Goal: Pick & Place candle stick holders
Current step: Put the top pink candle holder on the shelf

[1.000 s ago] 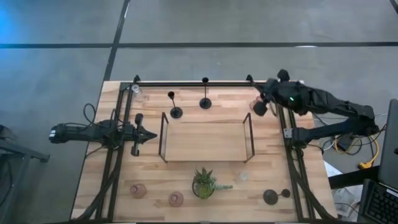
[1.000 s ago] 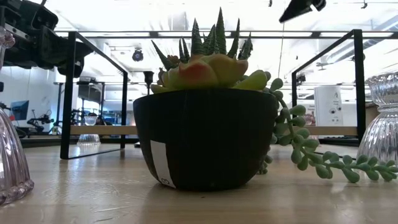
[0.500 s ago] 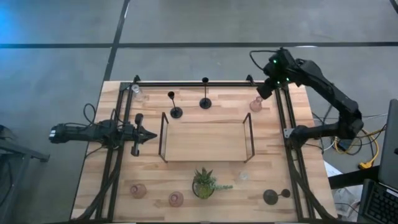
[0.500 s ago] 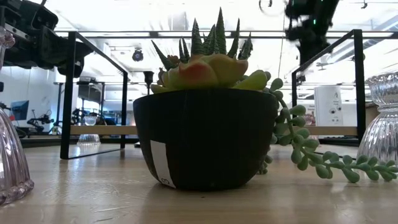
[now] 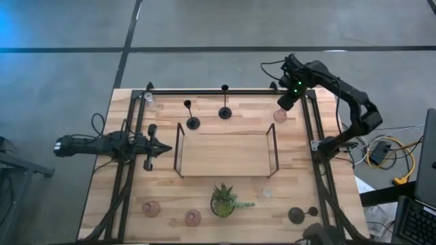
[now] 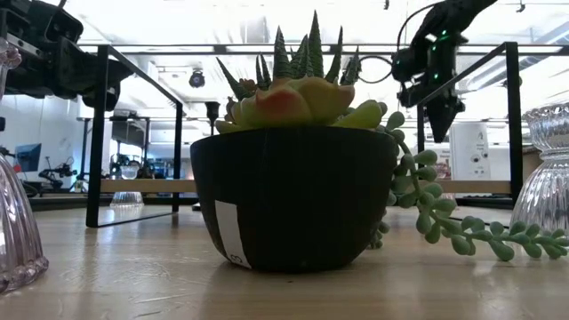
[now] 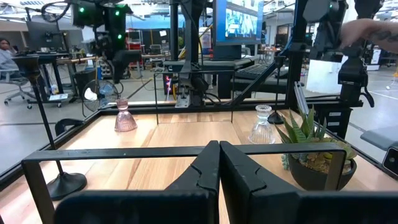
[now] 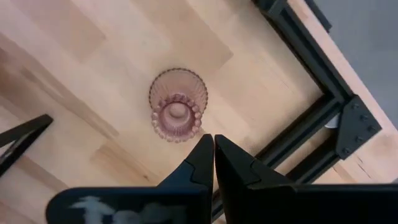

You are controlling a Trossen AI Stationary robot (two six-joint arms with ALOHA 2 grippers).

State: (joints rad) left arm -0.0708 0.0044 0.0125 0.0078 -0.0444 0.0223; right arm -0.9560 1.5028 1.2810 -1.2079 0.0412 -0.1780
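We see the right gripper (image 8: 213, 138) hanging above the surface's (image 5: 225, 190) far right corner, fingers pressed together and empty. The pink glass candle holder (image 8: 178, 104) stands upright directly beneath, untouched, near the black frame rail (image 8: 311, 59).

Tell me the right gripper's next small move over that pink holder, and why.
Probably open the fingers first. The right gripper hangs shut just above the pink glass holder near the table's far right corner, so shut fingers cannot straddle it. Once open, it could centre over the holder and descend. The left gripper waits shut at the table's left side.
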